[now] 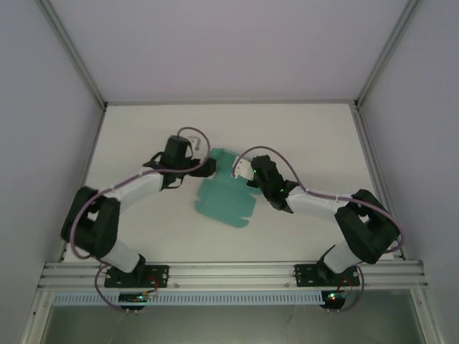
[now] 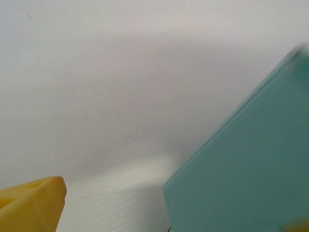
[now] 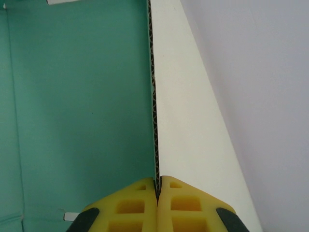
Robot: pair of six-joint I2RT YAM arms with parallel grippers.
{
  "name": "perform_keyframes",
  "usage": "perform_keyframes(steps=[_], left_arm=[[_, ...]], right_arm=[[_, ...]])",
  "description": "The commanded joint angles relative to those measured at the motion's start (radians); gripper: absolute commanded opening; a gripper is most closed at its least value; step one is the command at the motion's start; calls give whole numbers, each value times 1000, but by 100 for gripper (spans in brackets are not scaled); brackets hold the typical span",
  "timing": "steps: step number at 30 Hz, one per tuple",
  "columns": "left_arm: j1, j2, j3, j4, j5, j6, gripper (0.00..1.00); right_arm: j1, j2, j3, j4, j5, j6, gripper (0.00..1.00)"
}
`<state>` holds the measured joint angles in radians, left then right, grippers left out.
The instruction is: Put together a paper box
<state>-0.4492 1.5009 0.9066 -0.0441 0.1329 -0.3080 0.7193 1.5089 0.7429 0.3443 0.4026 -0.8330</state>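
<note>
The paper box (image 1: 224, 201) is a teal-green die-cut sheet lying mid-table, its far flap lifted between the two arms. My right gripper (image 1: 249, 172) is shut on that flap's edge. In the right wrist view the yellow fingertips (image 3: 145, 186) pinch the card's corrugated edge (image 3: 153, 96), with the teal face (image 3: 82, 106) to their left. My left gripper (image 1: 209, 169) sits at the flap's left side. In the left wrist view one yellow finger (image 2: 31, 205) shows bottom left, far from a blurred teal panel (image 2: 251, 159) at the right, so the jaws stand wide apart.
The white table (image 1: 301, 136) is boxed in by pale walls and aluminium posts (image 1: 72, 50). A metal rail (image 1: 229, 274) runs along the near edge by the arm bases. Purple cables loop over both arms.
</note>
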Motion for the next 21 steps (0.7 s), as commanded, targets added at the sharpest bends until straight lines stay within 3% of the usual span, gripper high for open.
perform_keyframes(steps=[1, 5, 9, 14, 21], left_arm=[[60, -105, -20, 15, 119, -14, 100], [141, -141, 4, -19, 55, -39, 100], [213, -73, 66, -83, -36, -67, 100], [248, 44, 103, -62, -44, -78, 100], [225, 182, 123, -6, 4, -19, 100]], right_arm=[[-5, 14, 45, 80, -14, -163, 0], [2, 79, 42, 293, -3, -377, 0], [8, 167, 36, 559, -20, -594, 0], [10, 223, 37, 595, -42, -652, 0], [6, 372, -7, 803, -31, -761, 0]])
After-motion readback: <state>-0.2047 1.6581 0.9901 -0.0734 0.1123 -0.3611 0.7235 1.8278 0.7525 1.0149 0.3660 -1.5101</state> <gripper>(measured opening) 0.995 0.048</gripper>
